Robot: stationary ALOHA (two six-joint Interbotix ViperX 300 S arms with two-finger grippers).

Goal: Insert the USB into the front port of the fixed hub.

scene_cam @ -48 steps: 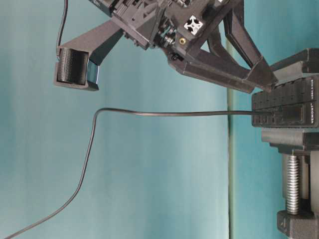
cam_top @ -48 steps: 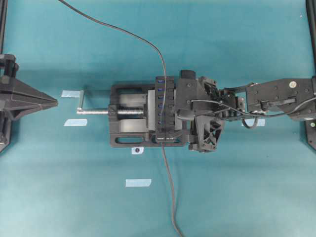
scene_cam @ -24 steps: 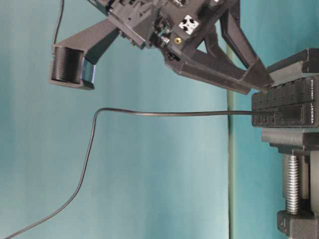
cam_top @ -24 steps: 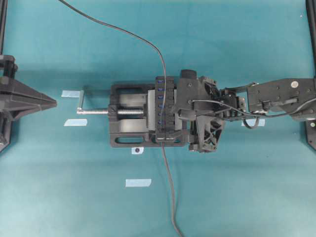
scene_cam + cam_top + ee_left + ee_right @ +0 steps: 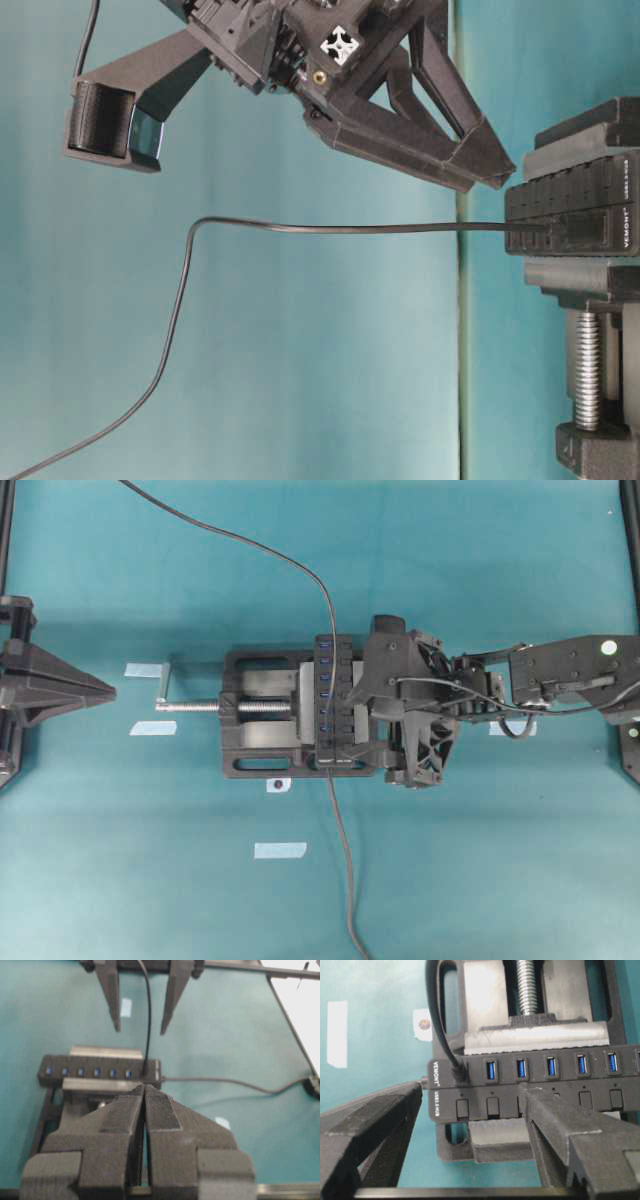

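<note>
The USB plug (image 5: pixel 459 1072) sits in the end port of the fixed hub (image 5: pixel 545 1097), beside the printed label; it also shows at the hub's near end (image 5: pixel 328 761). Its thin cable (image 5: pixel 250 542) arcs away to the back left. The hub (image 5: pixel 330 695) is clamped upright in the vise. My right gripper (image 5: pixel 470 1090) hovers open over the plug end, touching neither plug nor cable, and its fingers (image 5: pixel 440 150) stand just off the hub. My left gripper (image 5: pixel 145 1089) (image 5: pixel 100 688) is shut on nothing, far left of the vise.
The black vise (image 5: pixel 255 750) has its silver screw (image 5: pixel 195 706) pointing left toward my left gripper. The hub's own cable (image 5: pixel 345 880) runs to the front edge. Pale tape strips (image 5: pixel 280 850) lie on the teal mat.
My right gripper has lifted up and back from the hub, staying open. The plug stays in the port. The left arm has moved down slightly.
</note>
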